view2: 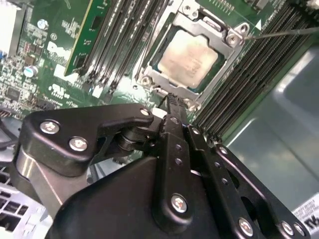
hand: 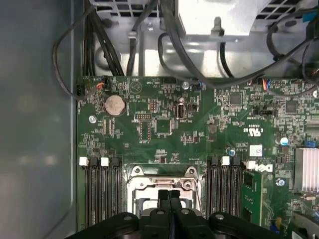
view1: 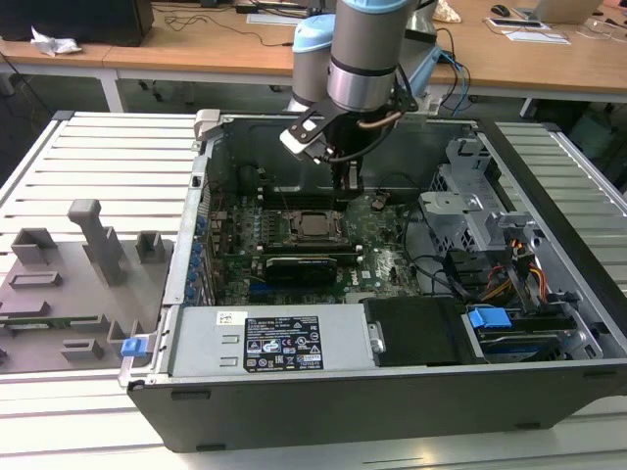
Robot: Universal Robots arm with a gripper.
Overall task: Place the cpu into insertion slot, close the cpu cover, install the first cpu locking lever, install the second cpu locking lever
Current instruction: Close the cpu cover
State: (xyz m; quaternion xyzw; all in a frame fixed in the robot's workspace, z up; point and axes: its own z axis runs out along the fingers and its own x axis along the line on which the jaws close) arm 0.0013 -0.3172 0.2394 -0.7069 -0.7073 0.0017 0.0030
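Hanging nr cpu cover [view2: 199,22] edge, jaws pinched together.

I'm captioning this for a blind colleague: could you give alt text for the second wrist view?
The silvery cpu lies framed by the metal cpu cover, between rows of black memory slots on a green motherboard. The black gripper, jaws shut, hangs beside the cover's edge.

The cpu [view2: 187,59], a flat square chip with a silvery-grey top, lies seated level in the insertion slot [view2: 158,68]. The cpu cover [view2: 212,25], a thin metal frame plate, lies closed flat around it, the chip's top showing through its square window.
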